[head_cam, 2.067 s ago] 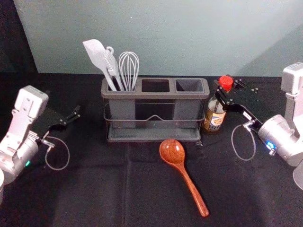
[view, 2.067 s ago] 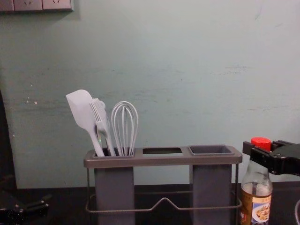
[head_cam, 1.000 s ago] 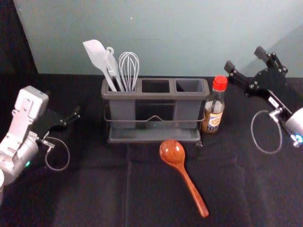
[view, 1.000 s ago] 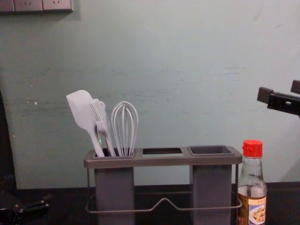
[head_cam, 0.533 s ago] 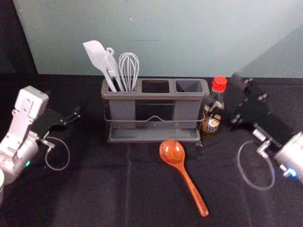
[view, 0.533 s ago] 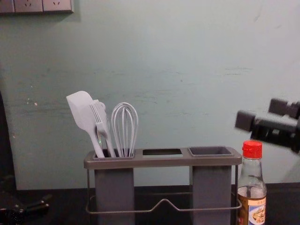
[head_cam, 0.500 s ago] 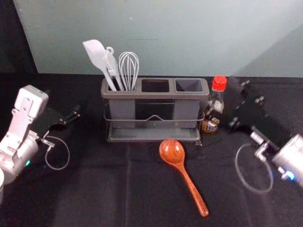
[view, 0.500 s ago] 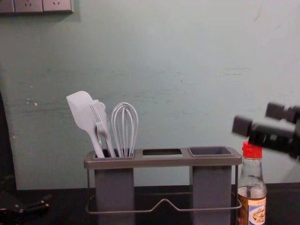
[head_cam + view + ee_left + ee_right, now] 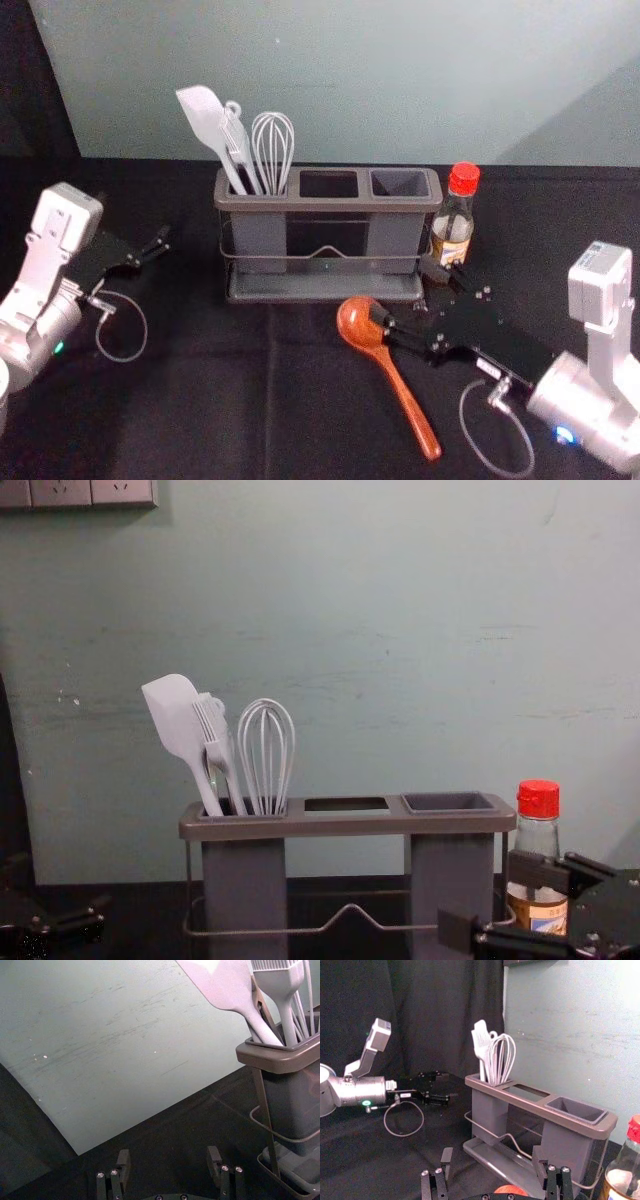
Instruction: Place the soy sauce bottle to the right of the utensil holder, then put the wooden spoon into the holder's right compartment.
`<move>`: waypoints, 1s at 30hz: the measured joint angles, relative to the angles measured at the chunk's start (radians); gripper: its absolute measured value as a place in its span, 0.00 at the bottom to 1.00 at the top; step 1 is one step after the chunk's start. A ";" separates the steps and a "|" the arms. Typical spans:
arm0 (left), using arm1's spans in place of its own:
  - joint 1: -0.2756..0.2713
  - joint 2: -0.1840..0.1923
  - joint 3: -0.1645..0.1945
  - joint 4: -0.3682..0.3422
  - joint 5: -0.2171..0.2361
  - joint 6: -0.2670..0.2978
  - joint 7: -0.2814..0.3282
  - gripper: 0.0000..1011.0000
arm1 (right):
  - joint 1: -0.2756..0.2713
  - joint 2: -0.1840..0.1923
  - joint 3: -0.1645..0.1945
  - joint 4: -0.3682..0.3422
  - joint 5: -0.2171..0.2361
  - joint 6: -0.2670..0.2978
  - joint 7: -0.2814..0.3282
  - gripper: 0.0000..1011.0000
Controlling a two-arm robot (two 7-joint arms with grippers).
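In the head view the open right gripper (image 9: 408, 292) hangs over the bowl end of the wooden spoon (image 9: 402, 395), one fingertip above the bowl's edge. Its fingers (image 9: 446, 1155) stand apart in the right wrist view, with a bit of the red-brown spoon (image 9: 511, 1190) low between them. The soy sauce bottle (image 9: 453, 228) stands upright just right of the utensil holder (image 9: 330, 202), its lower part partly behind the gripper. The holder's right compartment (image 9: 450, 802) is empty. At the left, the left gripper (image 9: 148, 242) is parked; its own wrist view shows the gripper (image 9: 169, 1155) open.
A white spatula (image 9: 205, 118), a brush and a whisk (image 9: 272, 148) stand in the holder's left compartment. The wall (image 9: 350, 630) rises behind the black-covered table (image 9: 200, 410).
The right gripper has let go of the bottle, lifted off to the right, then come down and inward over the spoon. The bottle is left standing close beside the holder. The left arm stays still.
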 joint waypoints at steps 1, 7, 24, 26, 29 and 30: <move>0.000 0.000 0.000 0.000 0.000 0.000 0.000 0.99 | 0.000 0.000 0.002 -0.002 0.002 0.000 0.000 0.99; 0.000 0.000 0.000 0.000 0.000 0.000 0.000 0.99 | 0.000 0.000 0.007 -0.006 0.005 -0.004 0.000 0.99; 0.000 0.000 0.000 0.000 0.000 0.000 0.000 0.99 | 0.000 0.001 0.006 -0.008 0.008 -0.002 -0.001 0.99; 0.000 0.000 0.000 0.000 0.000 0.000 0.000 0.99 | -0.002 0.007 -0.002 -0.010 0.001 0.021 -0.009 0.99; 0.000 0.000 0.000 0.000 0.000 0.000 0.000 0.99 | -0.008 0.020 -0.016 -0.034 -0.018 0.085 -0.030 0.99; 0.000 0.000 0.000 0.000 0.000 0.000 0.000 0.99 | -0.009 0.024 -0.020 -0.042 -0.027 0.107 -0.039 0.99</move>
